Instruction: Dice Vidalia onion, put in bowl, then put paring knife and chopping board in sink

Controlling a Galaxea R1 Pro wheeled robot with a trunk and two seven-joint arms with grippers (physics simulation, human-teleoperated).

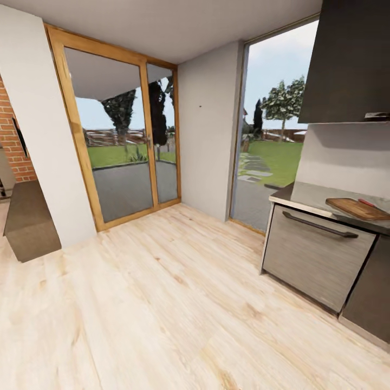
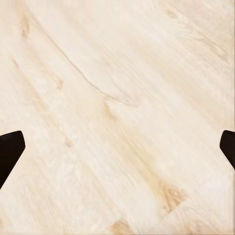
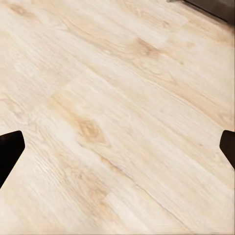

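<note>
robot on the wood floor [image 1: 179,292] of the kitchen, not yet at the work area. in the head view the countertop [image 1: 314,196] sits at the right, with the chopping board [image 1: 357,208] lying flat on it near the front edge; a thin red-brown sliver just beside the board's far side is probably the paring knife [image 1: 369,203], too small to confirm. below the counter is a grey drawer front with a bar handle [image 1: 319,225]. glass doors [image 1: 122,141] with a wooden frame and a tall window [image 1: 271,124] look onto a garden. sink, onion and bowl: no location readable from here. left gripper [image 2: 117,147] points down at bare floor, both dark fingertips [image 2: 10,149] spread wide to the frame edges, nothing between them; right gripper [image 3: 117,147] likewise spread and empty over floor, with a dark strip of cabinet base [image 3: 210,7] at one corner of that view. risks, as judgement: the base has to turn and close in on the counter, and with both arms hanging low a tight turn could swing the right arm into the drawer front or handle. approaching too far along could stop the robot off-centre from the sink. the board lies close to the counter edge, so a careless reach might nudge it, and the knife, off onto the floor.
</note>
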